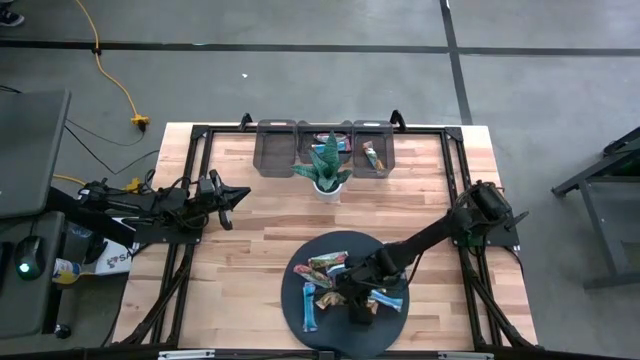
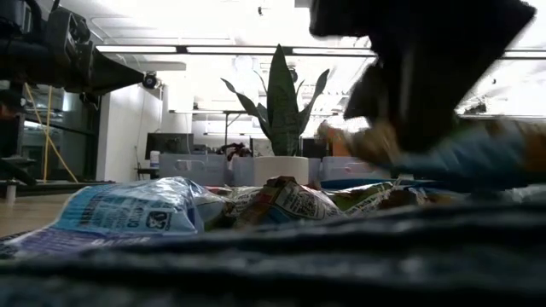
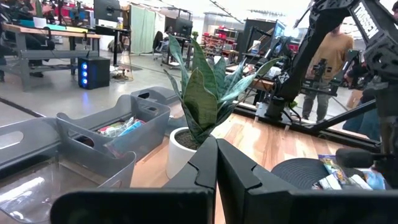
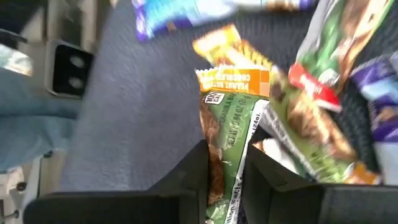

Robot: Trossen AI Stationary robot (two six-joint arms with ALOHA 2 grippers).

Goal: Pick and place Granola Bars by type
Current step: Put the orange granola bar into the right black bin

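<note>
Bars [image 1: 345, 285] heaped on the mat [image 1: 295, 310], near table's front edge.
Right tool [image 4: 225, 163] grasping a green bar [image 4: 227, 134]; left tool [image 3: 216, 163] clenched, idle; few bars binned, most remain.

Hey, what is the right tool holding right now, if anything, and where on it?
The right tool pinches a green and orange granola bar near one end, its long sides between the fingers, over the dark round mat. The left tool holds nothing.

Shiny wrappers on a dark round mat

The Granola Bars [image 1: 345, 283] show blue, green, orange and white wrappers; the bar [image 4: 225, 134] between the black right tool [image 4: 225, 163] carries an orange band over green. The tabletop [image 1: 250, 230] is pale wood.
</note>
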